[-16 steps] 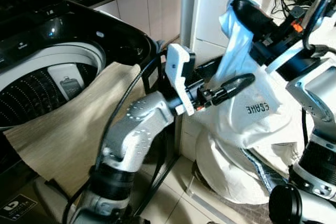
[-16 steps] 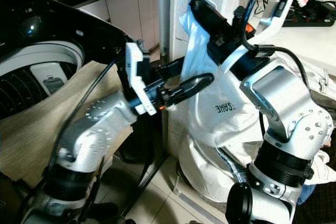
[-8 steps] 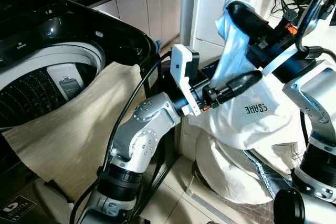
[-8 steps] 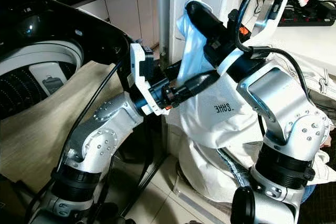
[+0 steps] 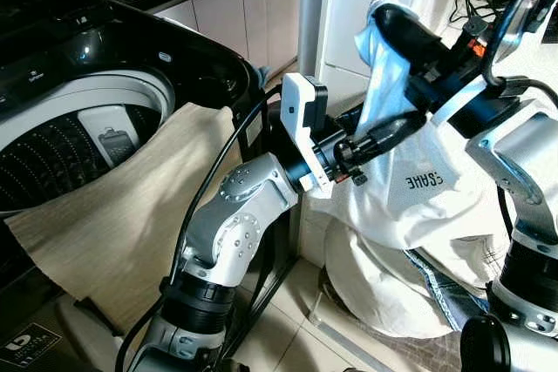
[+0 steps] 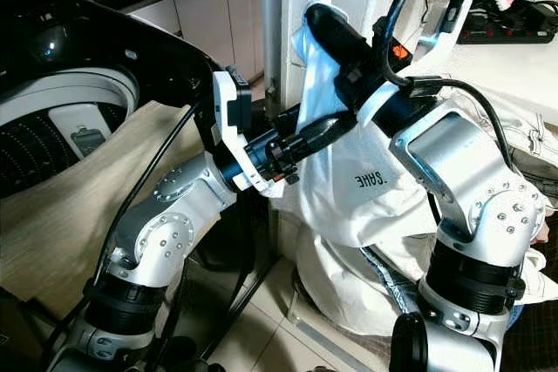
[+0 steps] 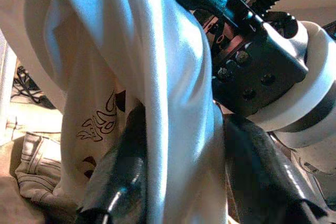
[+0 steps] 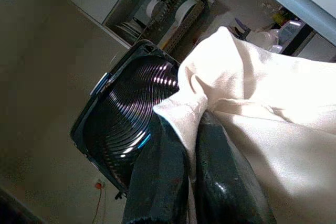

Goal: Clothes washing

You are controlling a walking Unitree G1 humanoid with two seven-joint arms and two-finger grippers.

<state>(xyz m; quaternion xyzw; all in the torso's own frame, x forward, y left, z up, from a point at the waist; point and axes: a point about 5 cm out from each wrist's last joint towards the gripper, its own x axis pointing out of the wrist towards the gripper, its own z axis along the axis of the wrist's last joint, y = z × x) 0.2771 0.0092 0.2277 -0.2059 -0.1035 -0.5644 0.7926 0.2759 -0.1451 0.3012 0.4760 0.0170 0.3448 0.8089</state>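
Washer (image 5: 105,119) beside white cabinets (image 5: 253,6); tiled floor (image 5: 288,328).

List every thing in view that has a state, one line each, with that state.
Washing machine: lid up, drum open.
Beige cloth: draped over the washer's front rim, hanging outside.
White T-shirt: lifted, hanging from the right end effector.
Right end effector: shut on the T-shirt's fabric, raised.
Left end effector: open, a fold of the T-shirt between its fingers.
Clothes pile: heaped low beside the washer.

head views look down on arms; wrist views sit close against cloth (image 7: 173,103)
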